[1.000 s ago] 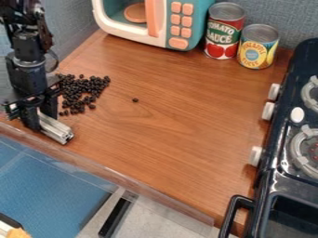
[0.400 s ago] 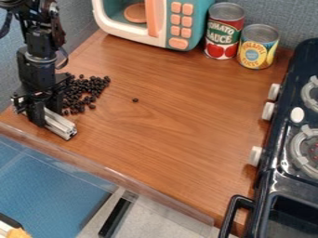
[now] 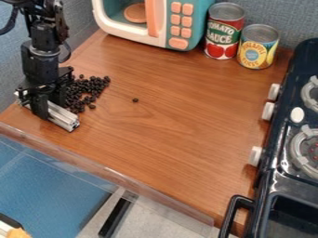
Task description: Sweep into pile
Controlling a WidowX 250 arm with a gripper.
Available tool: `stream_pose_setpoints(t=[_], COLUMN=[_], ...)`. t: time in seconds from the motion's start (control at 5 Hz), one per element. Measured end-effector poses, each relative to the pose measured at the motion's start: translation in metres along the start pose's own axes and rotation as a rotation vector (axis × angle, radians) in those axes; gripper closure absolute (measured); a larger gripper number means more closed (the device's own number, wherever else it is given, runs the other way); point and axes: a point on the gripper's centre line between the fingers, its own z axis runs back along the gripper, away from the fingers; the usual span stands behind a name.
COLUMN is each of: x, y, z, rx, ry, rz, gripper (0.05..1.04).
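Dial is centring on mid-view, twelve at the top. You are bringing the gripper (image 3: 49,106) up from the front edge and slightly toward three o'clock. It is now sitting near nine, its fingers pinching a silver metal bar (image 3: 64,119). The bar is lying at the pile's seven o'clock side, its flank closing in on the near beans. The pile of dark beans (image 3: 89,89) is sitting toward ten on the wooden counter (image 3: 168,139), its far side keeping its shape. So the sweep is probably just starting to gather that near fringe; too hard a push could be scattering it. One stray bean (image 3: 135,100) is lying apart, off the pile's three o'clock side, and is likely needing its own sweep back

Containers: toy microwave (image 3: 136,37) is standing at twelve, holding a round orange plate (image 3: 135,13). Red tomato can (image 3: 224,30) and yellow-and-blue can (image 3: 257,46) are standing between one and two, both showing covered tops
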Motion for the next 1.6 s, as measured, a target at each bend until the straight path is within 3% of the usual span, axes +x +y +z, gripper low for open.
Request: stream_pose_setpoints(t=[0.8, 1.6], x=[0.000, 0.003], y=[-0.034, -0.048], z=[0.006, 0.006], rx=[-0.044, 0.080], ry=[-0.037, -0.050], rz=[-0.058, -0.352], gripper=[0.664, 0.665])
